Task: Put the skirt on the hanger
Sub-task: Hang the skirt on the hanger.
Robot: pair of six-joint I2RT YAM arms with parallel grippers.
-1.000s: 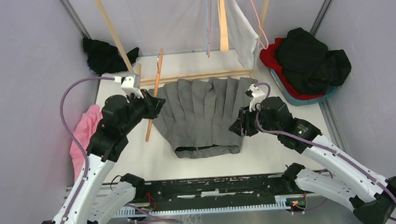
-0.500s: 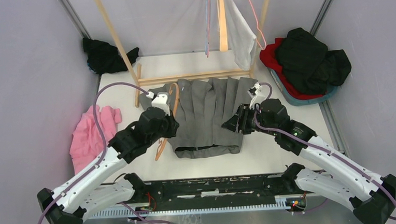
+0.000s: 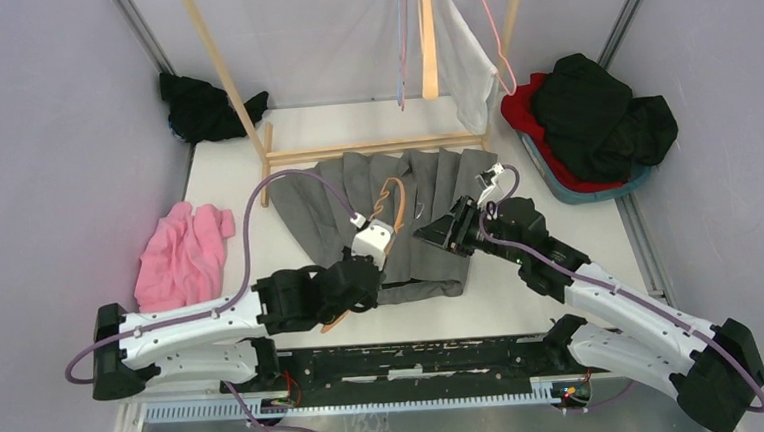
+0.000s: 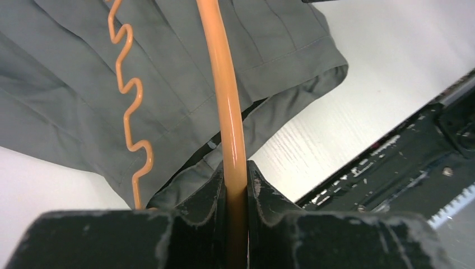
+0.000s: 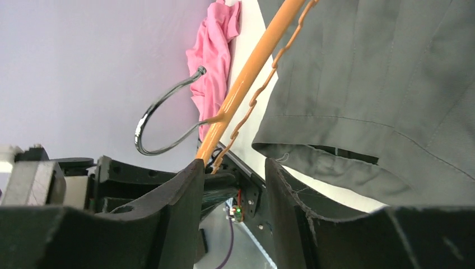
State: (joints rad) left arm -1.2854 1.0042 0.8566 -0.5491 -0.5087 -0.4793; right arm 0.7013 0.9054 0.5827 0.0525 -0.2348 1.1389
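Currently the grey pleated fabric skirt (image 3: 441, 187) lies spread flat on the white table (image 3: 543, 308). Its waistband is on the near side and its hem on the far side, by the foot of the wooden rack (image 3: 354, 150). The left pincer (image 4: 236, 174) is clenched on the thick bar of the orange plastic hanger (image 4: 221, 78). It holds the hanger over the left half of the skirt, close to the waistband's left end. A thin wavy rail runs beside the bar, and the right wrist view shows the hanger's steel hook (image 5: 159, 120). Whether the hanger touches the cloth I cannot tell. The right pincer (image 3: 437, 235) hovers over the skirt's right half, just right of the hanger, released, its jaws parted with nothing gripped. A crumpled pink cloth (image 3: 180, 253) lies well to the left on the table.
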